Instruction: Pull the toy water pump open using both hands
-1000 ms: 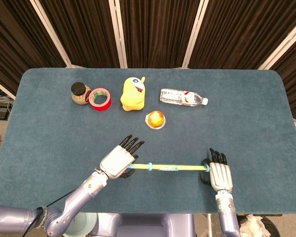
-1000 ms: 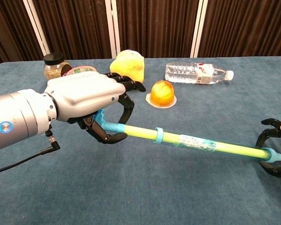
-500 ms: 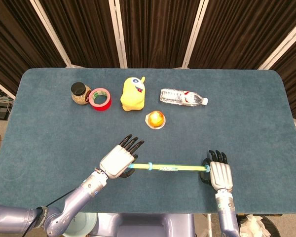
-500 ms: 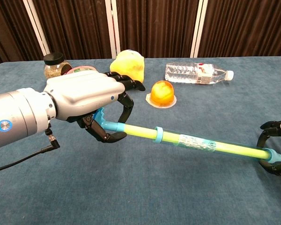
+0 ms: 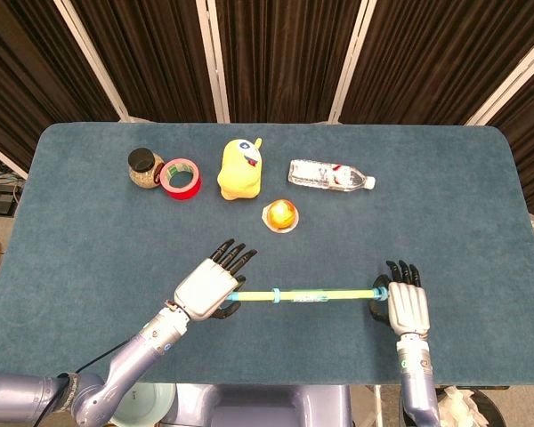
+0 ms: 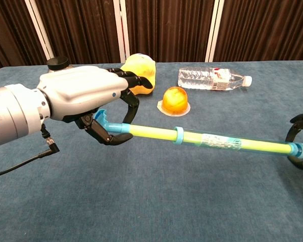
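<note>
fingers around pump ends

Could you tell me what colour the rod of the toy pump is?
The pump rod is yellow-green, with light blue ends; the chest view shows it best.

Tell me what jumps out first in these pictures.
A long yellow-green toy water pump stretches across the near part of the table, the left hand gripping one end and the right hand the other. Behind it, a yellow plush toy stands out mid-table.
</note>
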Action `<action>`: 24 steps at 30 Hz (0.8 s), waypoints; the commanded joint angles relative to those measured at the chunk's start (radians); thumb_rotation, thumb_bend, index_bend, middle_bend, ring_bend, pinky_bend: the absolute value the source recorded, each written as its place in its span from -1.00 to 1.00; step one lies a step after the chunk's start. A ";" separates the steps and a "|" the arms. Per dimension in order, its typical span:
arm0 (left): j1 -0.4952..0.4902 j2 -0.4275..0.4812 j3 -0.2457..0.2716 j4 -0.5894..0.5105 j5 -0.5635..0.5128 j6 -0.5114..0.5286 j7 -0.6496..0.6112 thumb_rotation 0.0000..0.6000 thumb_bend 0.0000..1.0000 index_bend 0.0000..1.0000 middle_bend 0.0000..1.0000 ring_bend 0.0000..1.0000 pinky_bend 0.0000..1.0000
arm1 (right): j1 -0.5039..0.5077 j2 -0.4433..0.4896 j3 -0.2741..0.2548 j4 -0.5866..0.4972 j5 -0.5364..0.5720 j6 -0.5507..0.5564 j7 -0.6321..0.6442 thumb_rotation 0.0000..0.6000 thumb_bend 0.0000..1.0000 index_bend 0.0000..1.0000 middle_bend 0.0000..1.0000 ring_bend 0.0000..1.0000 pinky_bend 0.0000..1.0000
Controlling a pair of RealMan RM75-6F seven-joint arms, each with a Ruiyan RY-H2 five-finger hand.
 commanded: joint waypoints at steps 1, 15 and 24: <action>0.007 0.016 0.006 -0.010 0.009 0.005 -0.011 1.00 -0.22 0.21 -0.91 -1.00 -0.97 | 0.004 0.020 0.017 -0.009 0.006 0.006 0.003 1.00 -0.14 0.40 -0.70 -0.90 -1.00; 0.056 0.093 0.038 -0.020 0.053 0.035 -0.098 1.00 -0.22 0.22 -0.91 -1.00 -0.97 | 0.005 0.130 0.098 -0.036 0.061 0.010 0.057 1.00 -0.14 0.41 -0.70 -0.90 -1.00; 0.090 0.136 0.059 0.014 0.087 0.045 -0.170 1.00 -0.22 0.22 -0.91 -1.00 -0.97 | -0.011 0.200 0.140 -0.028 0.114 0.000 0.130 1.00 -0.14 0.43 -0.70 -0.90 -1.00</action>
